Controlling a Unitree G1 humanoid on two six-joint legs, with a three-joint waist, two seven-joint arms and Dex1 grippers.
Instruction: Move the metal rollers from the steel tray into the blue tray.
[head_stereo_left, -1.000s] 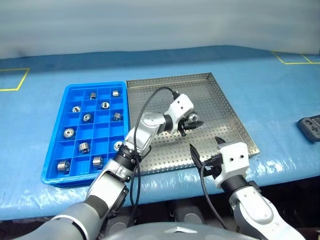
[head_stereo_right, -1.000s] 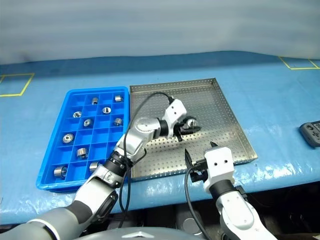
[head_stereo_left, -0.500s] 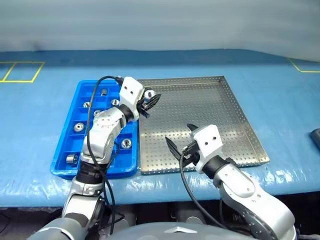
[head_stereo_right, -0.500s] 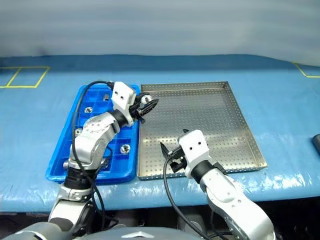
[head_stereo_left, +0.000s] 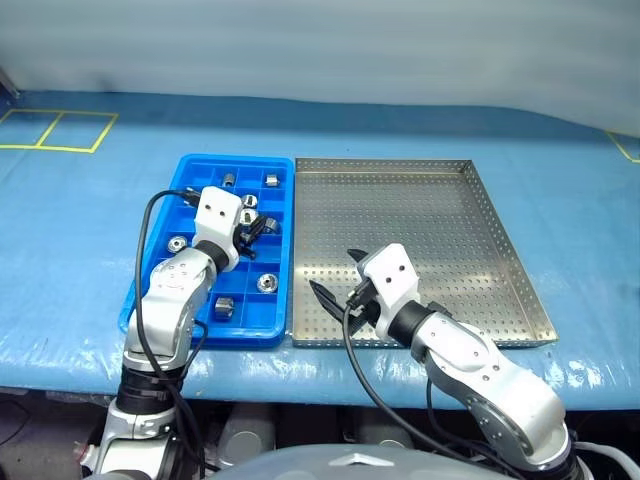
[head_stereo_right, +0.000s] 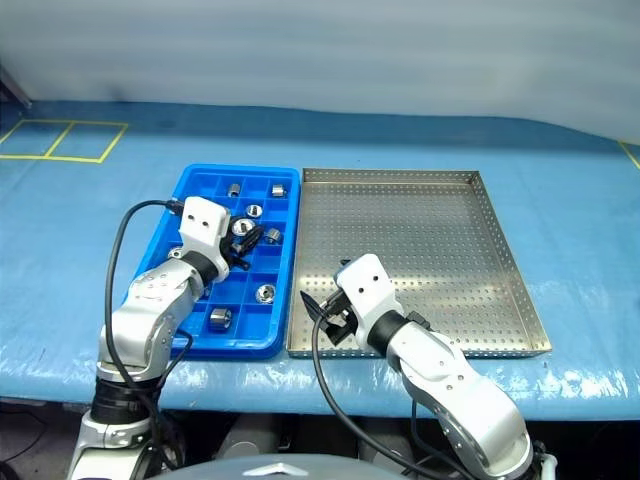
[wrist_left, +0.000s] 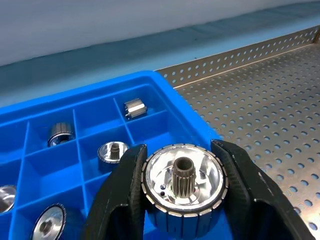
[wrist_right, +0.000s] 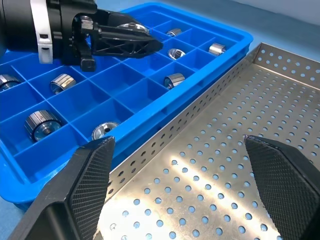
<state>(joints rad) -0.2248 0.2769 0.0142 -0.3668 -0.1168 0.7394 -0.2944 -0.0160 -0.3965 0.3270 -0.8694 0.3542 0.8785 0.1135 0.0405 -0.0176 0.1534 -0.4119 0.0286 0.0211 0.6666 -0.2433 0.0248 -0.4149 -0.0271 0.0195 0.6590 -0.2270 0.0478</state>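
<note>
The left pincer (wrist_left: 182, 200) is gripping a roller (wrist_left: 183, 187) above the blue tray (head_stereo_left: 150, 275); it should be lowering into an empty cell below before letting go. The right pincer (wrist_right: 180, 190) is hanging spread wide.

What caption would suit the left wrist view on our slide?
Left gripper holds a roller over the blue tray, steel tray alongside.
</note>
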